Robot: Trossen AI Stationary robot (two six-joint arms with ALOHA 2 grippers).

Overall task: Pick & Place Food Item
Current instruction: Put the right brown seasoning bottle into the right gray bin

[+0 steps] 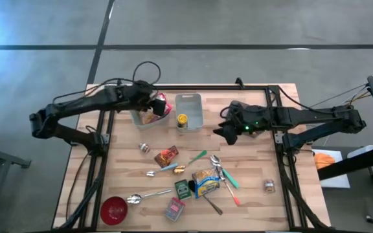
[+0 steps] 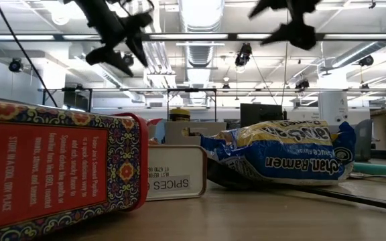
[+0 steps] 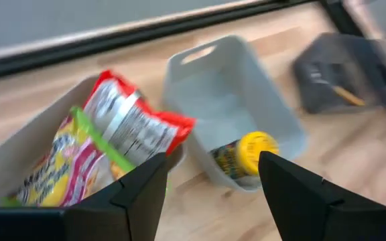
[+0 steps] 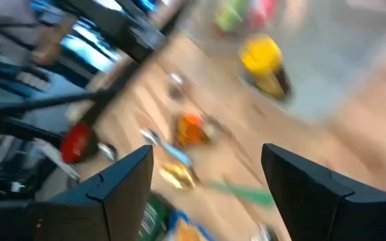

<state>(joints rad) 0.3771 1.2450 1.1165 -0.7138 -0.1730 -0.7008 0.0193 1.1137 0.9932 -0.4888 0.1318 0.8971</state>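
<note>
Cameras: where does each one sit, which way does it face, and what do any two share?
High view: overhead, straight down on the table; both arms show, left tool over the snack bin, right tool beside the grey bin.
Low view: table height, looking level past a red tin and ramen pack; both tools hang from above.
Left wrist view: looks down past its open fingers at the snack bag.
Right wrist view: blurred, its own fingers showing.
Shared: the yellow-lidded jar in both wrist views.
</note>
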